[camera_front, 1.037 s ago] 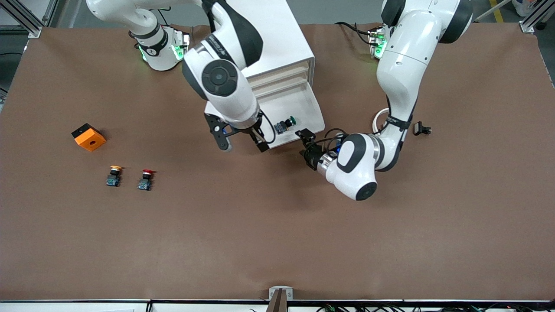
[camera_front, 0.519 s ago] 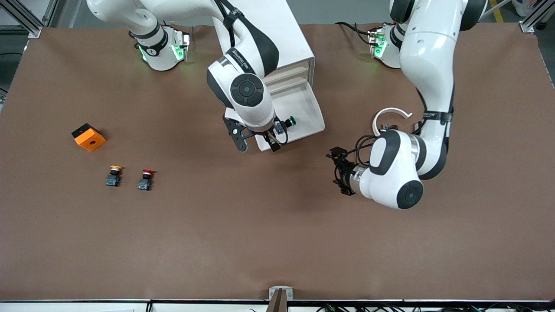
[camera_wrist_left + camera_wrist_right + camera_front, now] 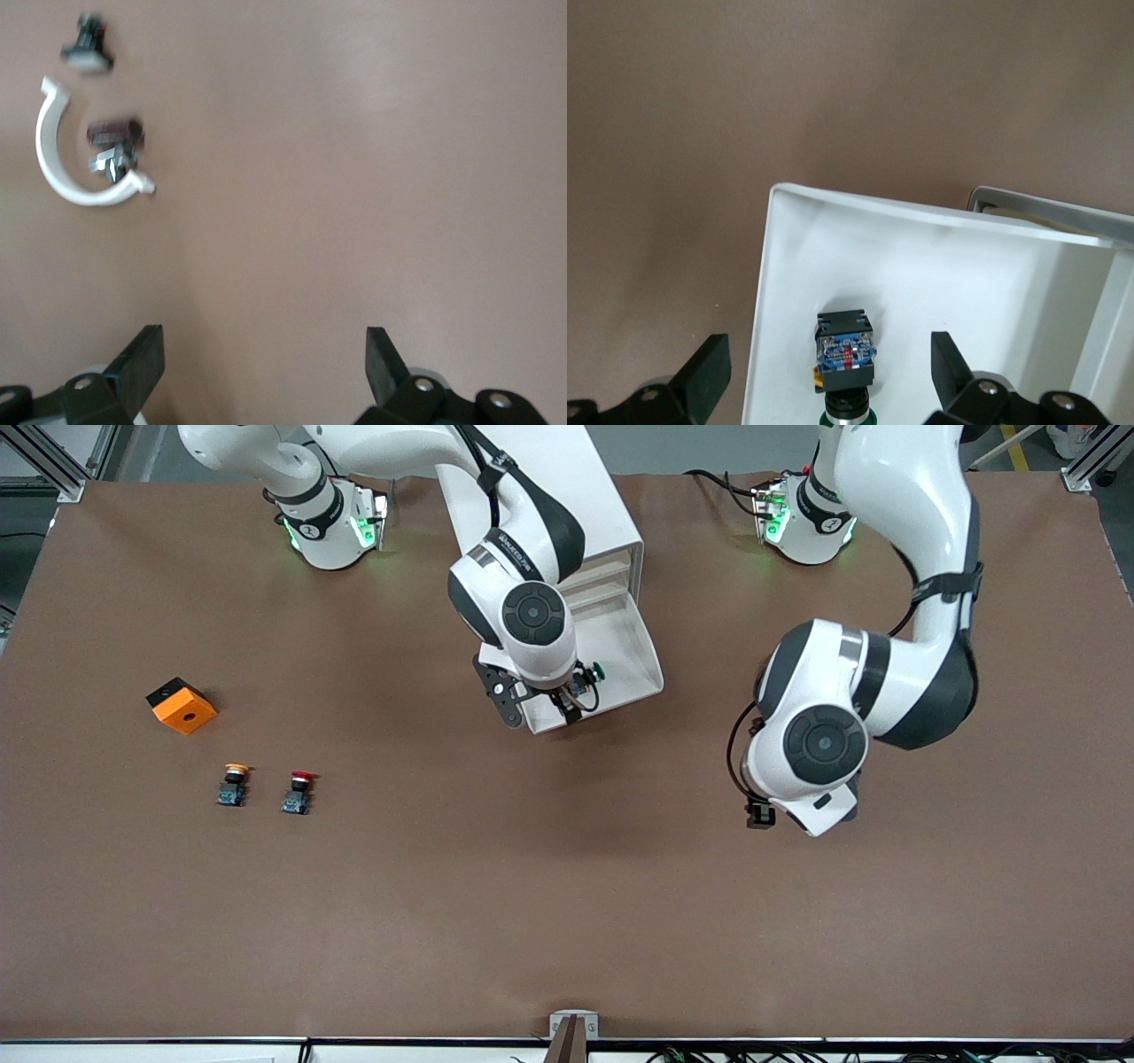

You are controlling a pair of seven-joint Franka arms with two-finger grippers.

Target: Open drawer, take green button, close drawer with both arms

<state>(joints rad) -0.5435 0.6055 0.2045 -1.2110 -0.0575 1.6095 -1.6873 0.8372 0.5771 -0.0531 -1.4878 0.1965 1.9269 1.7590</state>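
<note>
Hovering wide open, the right end effector (image 3: 824,376) brackets the button (image 3: 846,350); the left end effector (image 3: 266,367) gapes empty.

table (image 3: 567,921): brown | on it: cabinet (image 3: 567,505), orange block (image 3: 182,706), yellow-capped button (image 3: 233,784), red-capped button (image 3: 298,792), white ring (image 3: 66,150)

Two glossy white arms (image 3: 532,615) with black joint bands and round black caps; green lights glow on both bases (image 3: 332,522), thin black cables loop at the wrists, black two-finger grippers (image 3: 540,708) show silver screws
</note>
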